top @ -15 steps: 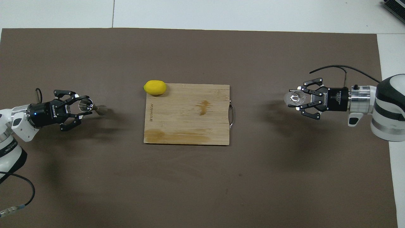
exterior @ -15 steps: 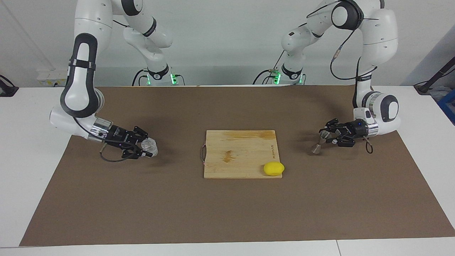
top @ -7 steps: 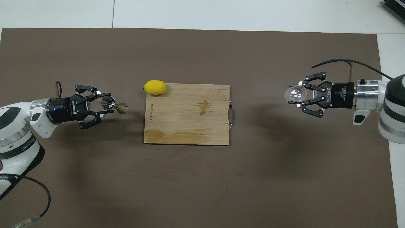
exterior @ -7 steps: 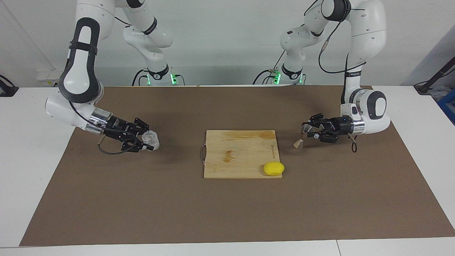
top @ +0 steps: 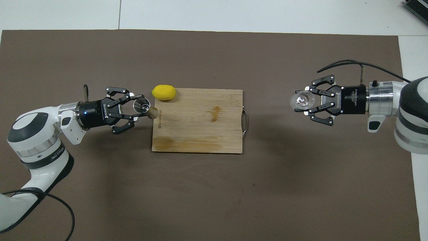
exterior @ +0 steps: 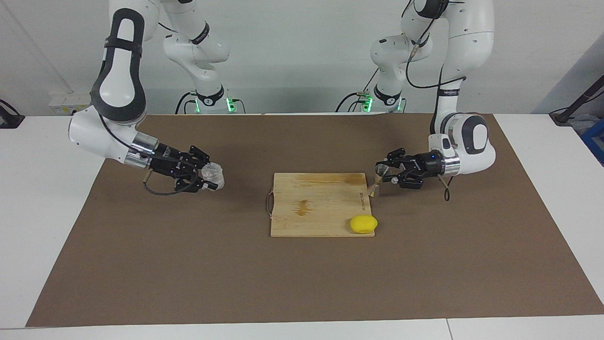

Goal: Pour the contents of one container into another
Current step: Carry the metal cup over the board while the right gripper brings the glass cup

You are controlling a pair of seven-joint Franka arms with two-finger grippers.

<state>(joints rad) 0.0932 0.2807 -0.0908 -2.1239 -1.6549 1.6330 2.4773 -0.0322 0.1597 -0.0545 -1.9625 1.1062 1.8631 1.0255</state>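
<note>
My right gripper (exterior: 208,176) (top: 303,102) is shut on the small clear glass tumbler (exterior: 214,173) (top: 301,100). It holds the tumbler upright in the air over the brown mat, toward the right arm's end of the table. The silver metal jigger (exterior: 373,190) (top: 153,113) is hourglass-shaped and stands upright in my left gripper (exterior: 384,175) (top: 140,107), which is shut on its upper cup. That jigger hangs over the edge of the wooden cutting board (exterior: 316,203) (top: 200,134) at the left arm's end. Tumbler and jigger are well over a board's width apart.
A yellow lemon (exterior: 363,224) (top: 164,92) lies on the board's corner farthest from the robots, toward the left arm's end, close to the jigger. The board has a metal handle (top: 245,123) toward the right arm's end. A brown mat (exterior: 302,283) covers the table.
Both arms have swung in toward the cutting board, carrying their loads. The jigger went from over the mat to the board's edge; the tumbler came closer to the board.
</note>
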